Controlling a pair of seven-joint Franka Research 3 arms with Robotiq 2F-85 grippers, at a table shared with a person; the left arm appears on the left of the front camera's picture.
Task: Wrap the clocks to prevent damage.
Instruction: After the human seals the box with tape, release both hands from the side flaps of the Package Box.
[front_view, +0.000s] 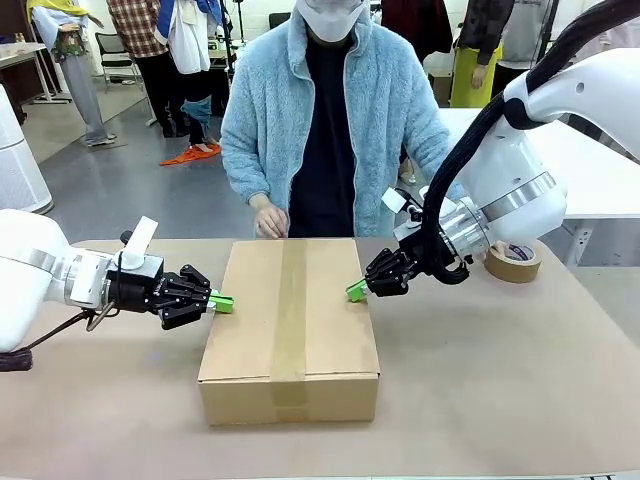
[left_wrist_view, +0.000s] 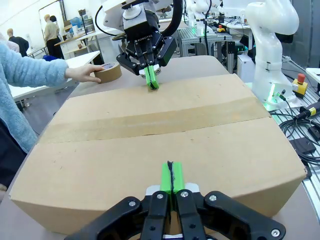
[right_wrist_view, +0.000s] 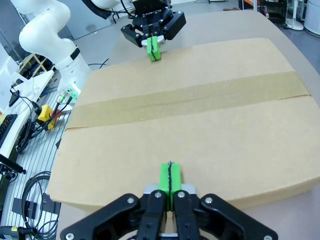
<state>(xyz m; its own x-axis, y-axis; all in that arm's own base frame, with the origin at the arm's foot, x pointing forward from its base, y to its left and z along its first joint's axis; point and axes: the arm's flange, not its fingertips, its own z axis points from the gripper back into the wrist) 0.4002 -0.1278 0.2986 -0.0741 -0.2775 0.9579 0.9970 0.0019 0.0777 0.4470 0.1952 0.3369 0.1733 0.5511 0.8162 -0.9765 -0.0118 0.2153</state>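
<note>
Clocks hidden inside taped cardboard box (front_view: 290, 310), person's far hand (front_view: 268, 218) partly behind box edge

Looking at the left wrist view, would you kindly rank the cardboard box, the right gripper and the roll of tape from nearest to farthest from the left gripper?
1. Cardboard box: directly ahead of the shut left gripper, at its fingertips.
2. Right gripper: at the box's far edge, also shut.
3. Roll of tape: beyond the box, far left, under the person's hand.

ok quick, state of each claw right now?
Left claw: closed, holding nothing, tips at the left edge of the cardboard box.
Right claw: closed, holding nothing, tips at the box's right edge.
</note>
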